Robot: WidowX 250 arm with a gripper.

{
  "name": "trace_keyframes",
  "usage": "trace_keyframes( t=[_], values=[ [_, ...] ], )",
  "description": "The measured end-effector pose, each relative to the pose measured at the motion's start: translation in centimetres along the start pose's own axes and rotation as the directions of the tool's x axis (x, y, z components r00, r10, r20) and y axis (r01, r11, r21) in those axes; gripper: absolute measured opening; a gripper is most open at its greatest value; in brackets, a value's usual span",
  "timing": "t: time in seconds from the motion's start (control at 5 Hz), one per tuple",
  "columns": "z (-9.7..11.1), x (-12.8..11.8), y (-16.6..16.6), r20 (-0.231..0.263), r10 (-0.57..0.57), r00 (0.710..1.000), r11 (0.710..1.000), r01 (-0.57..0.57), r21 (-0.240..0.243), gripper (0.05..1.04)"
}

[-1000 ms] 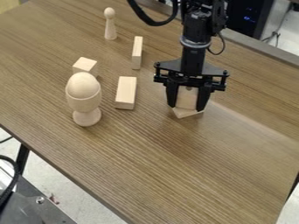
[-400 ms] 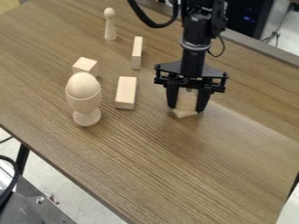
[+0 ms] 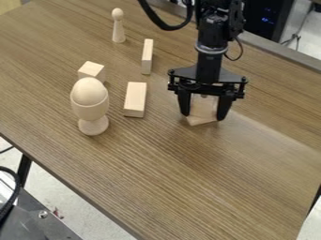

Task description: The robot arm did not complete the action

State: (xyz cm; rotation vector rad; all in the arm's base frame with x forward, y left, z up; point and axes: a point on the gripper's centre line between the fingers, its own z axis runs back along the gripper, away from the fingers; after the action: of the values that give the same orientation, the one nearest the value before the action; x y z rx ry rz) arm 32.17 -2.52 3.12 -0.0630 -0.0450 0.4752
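The end effector [image 3: 203, 116] is hanging low over the worktop [image 3: 188, 187], its fingers standing wide around a pale wooden block [image 3: 203, 107], while an egg-topped cup [image 3: 91, 110] is standing well apart

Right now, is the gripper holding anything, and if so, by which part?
No: the gripper straddles pale wood, but it is not gripping it.

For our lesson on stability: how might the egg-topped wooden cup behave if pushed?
The egg-topped cup would probably tip rather than slide, being tall on a narrower foot. Its rounded top piece might come off. The turned wood looks stiff, so it likely wouldn't bend.
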Motion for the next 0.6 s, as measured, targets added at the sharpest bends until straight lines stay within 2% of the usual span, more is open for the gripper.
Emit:
trace_keyframes(
  t=[0.2, 0.4, 0.6],
  values=[
    [0.00, 0.03, 0.05, 0.002, 0.000, 1.000, 1.000, 0.000, 0.003, 0.999],
    [0.10, -0.08, 0.11, -0.002, -0.005, 1.000, 1.000, 0.005, 0.009, 0.999],
    [0.69, -0.34, 0.63, 0.003, -0.001, 1.000, 0.999, 0.001, 0.034, 0.999]
  ],
)
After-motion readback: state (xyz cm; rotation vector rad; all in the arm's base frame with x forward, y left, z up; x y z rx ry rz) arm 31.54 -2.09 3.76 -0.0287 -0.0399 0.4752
